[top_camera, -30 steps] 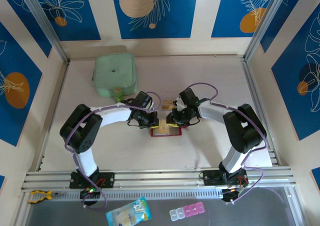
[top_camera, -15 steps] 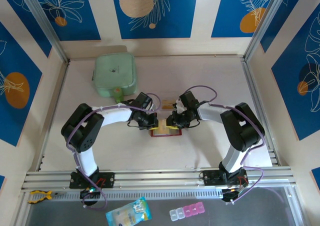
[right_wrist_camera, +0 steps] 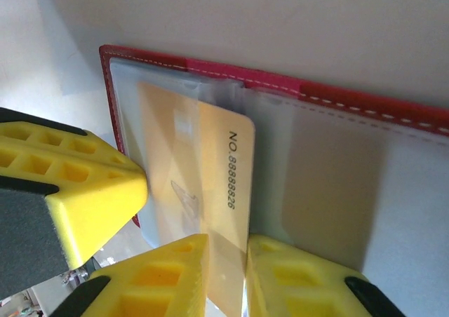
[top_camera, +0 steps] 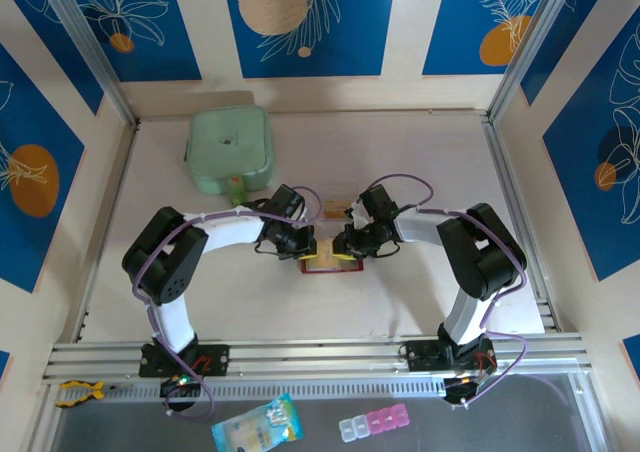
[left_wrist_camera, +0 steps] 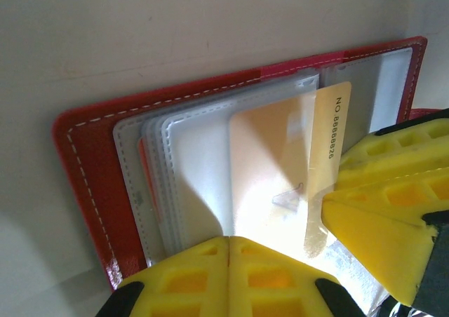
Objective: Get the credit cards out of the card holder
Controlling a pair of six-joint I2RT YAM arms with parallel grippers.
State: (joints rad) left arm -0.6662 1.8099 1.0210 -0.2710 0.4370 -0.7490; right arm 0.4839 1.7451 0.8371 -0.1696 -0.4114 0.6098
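Your right gripper [right_wrist_camera: 226,282] is closing on the gold credit card [right_wrist_camera: 210,177] at its near end | left gripper [left_wrist_camera: 228,275] closed, pinning the open card holder [left_wrist_camera: 84,163] | card half-sleeved, long axis pointing into your right jaws

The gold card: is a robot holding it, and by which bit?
Not yet. The right gripper is closing on it: its jaws are around the bare end sticking out of the holder.
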